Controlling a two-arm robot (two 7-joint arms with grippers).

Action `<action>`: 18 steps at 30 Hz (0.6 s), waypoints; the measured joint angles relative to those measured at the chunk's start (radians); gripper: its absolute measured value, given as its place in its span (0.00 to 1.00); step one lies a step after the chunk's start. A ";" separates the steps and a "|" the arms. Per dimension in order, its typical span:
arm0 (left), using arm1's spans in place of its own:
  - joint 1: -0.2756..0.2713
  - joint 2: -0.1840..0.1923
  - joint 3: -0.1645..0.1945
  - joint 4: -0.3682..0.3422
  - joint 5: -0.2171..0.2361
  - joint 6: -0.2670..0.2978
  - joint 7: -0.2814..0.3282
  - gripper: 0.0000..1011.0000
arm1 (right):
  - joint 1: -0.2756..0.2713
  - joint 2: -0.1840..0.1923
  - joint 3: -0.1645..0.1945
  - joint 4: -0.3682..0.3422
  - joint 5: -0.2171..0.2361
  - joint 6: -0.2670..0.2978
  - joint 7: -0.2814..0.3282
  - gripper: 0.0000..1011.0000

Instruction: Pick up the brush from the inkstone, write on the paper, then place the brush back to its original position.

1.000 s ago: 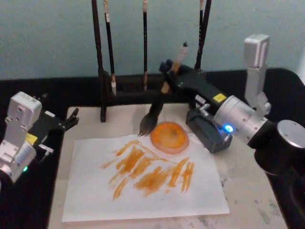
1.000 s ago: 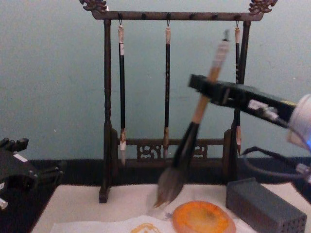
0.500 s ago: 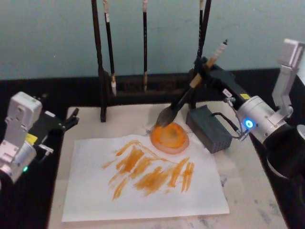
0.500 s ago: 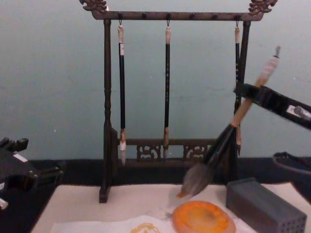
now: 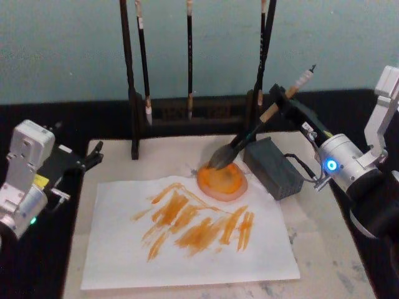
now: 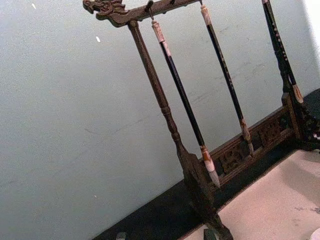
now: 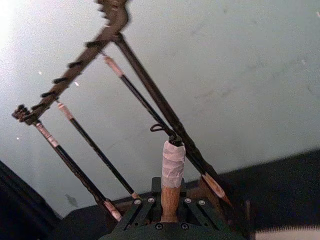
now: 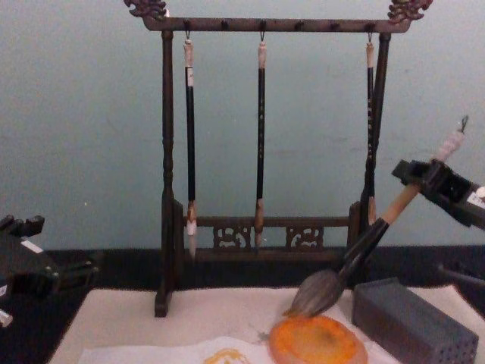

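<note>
The brush (image 5: pixel 249 134) leans steeply, its grey bristle head (image 8: pixel 314 294) lying down at the far rim of the orange inkstone (image 5: pixel 222 180), which also shows in the chest view (image 8: pixel 318 341). My right gripper (image 5: pixel 282 101) is shut on the tan handle, above the grey box; its jaws clamp the handle just below the white tip (image 7: pixel 173 165). The paper (image 5: pixel 187 230) lies in front of the dish, streaked with orange strokes. My left gripper (image 5: pixel 92 157) is parked open at the mat's left edge, holding nothing.
A dark wooden rack (image 5: pixel 187 112) with three thin hanging brushes stands behind the dish, close to the held handle. A grey perforated box (image 5: pixel 274 167) sits right of the dish, under my right arm. The cream mat (image 5: pixel 324 249) lies under everything.
My right gripper moved to the right and down with the brush, tilting it further. The bristle head went from left of the dish to its far rim.
</note>
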 joint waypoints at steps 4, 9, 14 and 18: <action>0.000 0.000 0.000 0.000 0.000 0.000 0.000 0.99 | 0.010 -0.003 0.009 0.023 0.048 0.042 -0.003 0.16; 0.000 0.000 0.000 0.000 0.000 0.000 0.000 0.99 | 0.027 -0.005 0.021 0.058 0.115 0.099 -0.007 0.15; 0.000 0.000 0.000 0.000 0.000 0.000 0.000 0.99 | 0.042 -0.006 0.025 0.084 0.159 0.130 -0.013 0.15; 0.000 0.000 0.000 0.000 0.000 0.000 0.000 0.99 | 0.050 -0.007 0.025 0.099 0.177 0.139 -0.015 0.16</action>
